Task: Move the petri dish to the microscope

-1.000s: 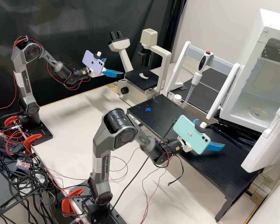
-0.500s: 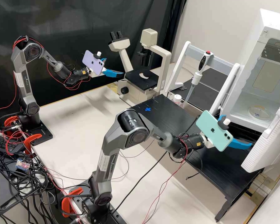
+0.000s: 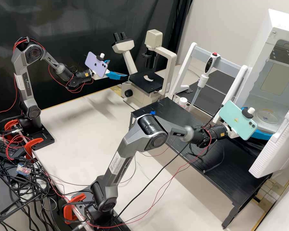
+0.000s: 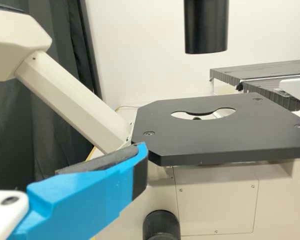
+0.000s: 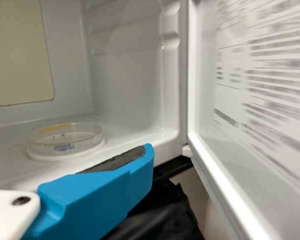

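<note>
In the high view, my left gripper (image 3: pixel 119 68) stands open beside the microscope stage (image 3: pixel 144 82). My right gripper (image 3: pixel 258 122), partly behind its phone, is open at the mouth of the white chamber, close to the petri dish (image 3: pixel 267 116). The left wrist view has my left gripper (image 4: pixel 139 159) before the near edge of the black stage (image 4: pixel 215 130), which has a round opening. From the right wrist, the clear, round petri dish (image 5: pixel 65 140) lies flat on a low white ring on the chamber floor, and my right gripper (image 5: pixel 147 156) is apart from it.
The chamber door (image 3: pixel 276 144) stands open beside my right gripper. Below the arm lies a black raised table (image 3: pixel 234 170). A pipette (image 3: pixel 203 80) hangs on a white frame (image 3: pixel 244 77) between microscope and chamber. The microscope's black condenser (image 4: pixel 206 30) hangs above the stage.
My right arm has stretched forward across the black table, bringing its open gripper from over the table to the chamber opening. The left arm has kept still, and the dish has not moved.
</note>
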Tool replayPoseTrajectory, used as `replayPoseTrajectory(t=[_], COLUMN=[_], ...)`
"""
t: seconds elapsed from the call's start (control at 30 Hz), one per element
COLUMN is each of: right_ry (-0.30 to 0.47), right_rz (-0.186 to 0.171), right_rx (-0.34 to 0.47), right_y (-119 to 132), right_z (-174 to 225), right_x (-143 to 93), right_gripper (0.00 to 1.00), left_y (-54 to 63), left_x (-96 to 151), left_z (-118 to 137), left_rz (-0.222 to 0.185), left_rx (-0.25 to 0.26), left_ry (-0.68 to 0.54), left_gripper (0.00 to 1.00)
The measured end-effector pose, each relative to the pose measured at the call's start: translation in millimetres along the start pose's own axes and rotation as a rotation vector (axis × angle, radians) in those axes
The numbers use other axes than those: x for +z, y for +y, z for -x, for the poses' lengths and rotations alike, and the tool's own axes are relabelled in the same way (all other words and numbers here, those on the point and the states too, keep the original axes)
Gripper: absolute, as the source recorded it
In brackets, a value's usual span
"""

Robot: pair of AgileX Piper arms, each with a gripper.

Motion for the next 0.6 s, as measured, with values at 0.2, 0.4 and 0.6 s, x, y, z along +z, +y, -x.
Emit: replayPoseTrajectory(t=[0.2,0.4,0.6], right_ry=[-0.002,-0.014,-0.001], right_rz=[0.017,0.089,0.115], right_rx=[-0.048,-0.075,-0.068], right_y=[-14,-22,-23], right_z=[-36,-54,-67], right_x=[-4,1,1], right_gripper=[1.00,1.00,1.00], left_y=[0.0,0.0,0.0], left_x=[0,0,0], left_z=[0,0,0], left_rz=[0.000,0.000,0.000], left_rx=[0.000,0.000,0.000], left_ry=[0.000,0.000,0.000], left_gripper=[1.00,1.00,1.00])
